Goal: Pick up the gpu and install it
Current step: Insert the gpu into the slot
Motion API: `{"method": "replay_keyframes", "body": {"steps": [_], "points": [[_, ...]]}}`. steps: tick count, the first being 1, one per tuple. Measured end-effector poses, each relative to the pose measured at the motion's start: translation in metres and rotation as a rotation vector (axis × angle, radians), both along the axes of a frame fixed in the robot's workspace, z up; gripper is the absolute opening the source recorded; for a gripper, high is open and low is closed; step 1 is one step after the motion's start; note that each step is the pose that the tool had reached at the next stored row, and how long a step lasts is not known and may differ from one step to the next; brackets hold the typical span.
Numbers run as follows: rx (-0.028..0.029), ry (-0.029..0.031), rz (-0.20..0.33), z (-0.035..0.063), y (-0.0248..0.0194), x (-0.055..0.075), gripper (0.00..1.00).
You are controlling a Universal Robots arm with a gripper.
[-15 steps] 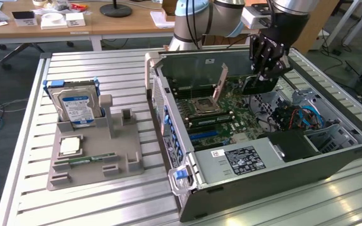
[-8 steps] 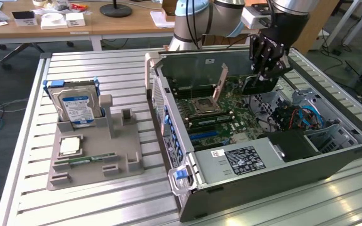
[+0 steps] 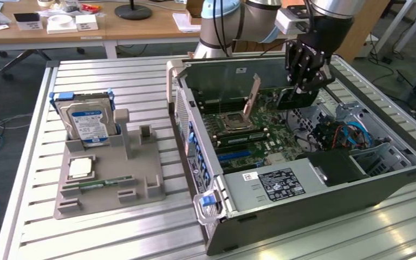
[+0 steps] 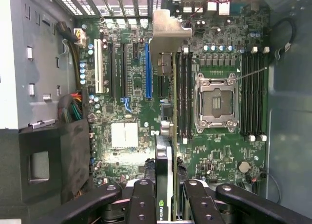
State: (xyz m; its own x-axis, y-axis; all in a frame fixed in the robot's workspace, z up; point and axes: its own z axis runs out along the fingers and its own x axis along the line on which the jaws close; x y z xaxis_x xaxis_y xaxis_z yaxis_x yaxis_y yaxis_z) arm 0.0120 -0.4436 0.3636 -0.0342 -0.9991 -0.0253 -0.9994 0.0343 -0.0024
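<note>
A ribbed aluminium table [image 3: 121,81] carries everything. Near its edge on the exterior view's left lies a flat grey plastic holder [image 3: 106,187] with blocky posts. A thick silver hard drive [image 3: 89,122] with a blue-white label stands upright at the holder's back. A square metal chip [image 3: 80,168] and a narrow green memory stick [image 3: 96,184] lie flat toward its front.

Toward the table's other edge sits an open grey metal case [image 3: 309,206], lying on its side. A green motherboard [image 3: 248,138] covers its floor, with a square steel-framed socket [image 3: 235,122] on it.

Over the case's far part hangs the black, jointed gripper [image 3: 305,86], its fingers [image 4: 141,195] clamped on the gpu [image 3: 293,99]. In the wrist view the gpu [image 4: 165,156] is seen edge-on, thin and dark, with its silvery bracket [image 4: 168,31] at the far end. It runs just beside a long blue slot [image 4: 148,70]. I cannot tell whether it touches the board.
</note>
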Motion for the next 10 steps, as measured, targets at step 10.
{"method": "replay_keyframes", "body": {"steps": [10], "points": [[-0.0001,-0.0003,0.000,-0.0011,0.0000,-0.0019,0.27]]}}
